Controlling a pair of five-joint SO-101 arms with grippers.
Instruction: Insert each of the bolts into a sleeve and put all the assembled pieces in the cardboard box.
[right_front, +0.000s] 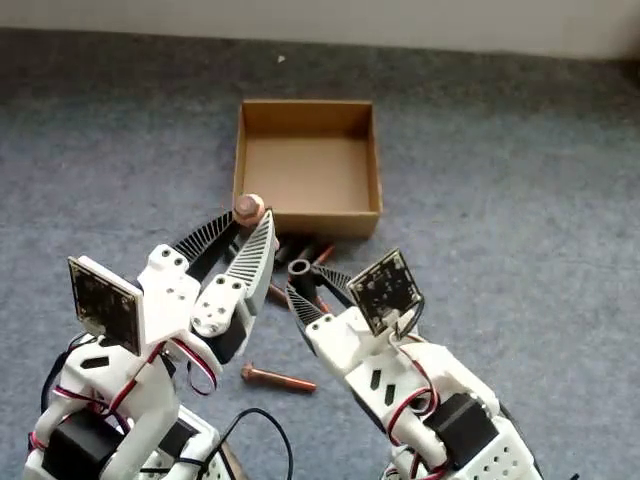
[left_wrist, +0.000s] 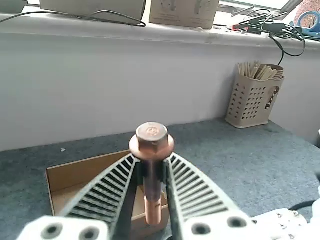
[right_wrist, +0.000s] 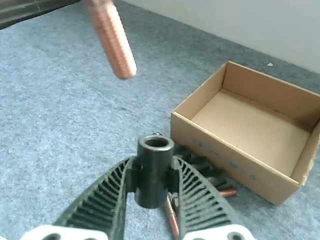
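1. While the high view lays out both arms side by side on the grey carpet (right_front: 520, 200), it also takes in a loose bolt (right_front: 278, 378) lying flat between the arm bases, well apart from the cardboard box (right_front: 240, 160).
2. From the left wrist view, the left gripper (left_wrist: 151, 160) is closed on a copper bolt (left_wrist: 151, 142). Its ribbed fingers (left_wrist: 107, 185) pinch the smooth shank just under the flanged hexagonal head, and the bolt stands upright.
3. That same view brings in a beige perforated basket (left_wrist: 252, 100) of sticks against the pale wall (left_wrist: 100, 85).
4. From the right wrist view, the right gripper (right_wrist: 154, 172) is clamped around a dark sleeve (right_wrist: 155, 165). The sleeve is a short, thick-walled tube held upright with its round bore facing up.
5. The threaded tip of the held bolt hangs in the air near the sleeve, not touching it.
6. Just in front of the box's near wall sits a huddle of spare pieces (right_front: 300, 250), dark tubes and copper bolts. The right wrist view shows the ridged threads on one of them.
7. The box is plain brown card, square, shallow and open-topped.
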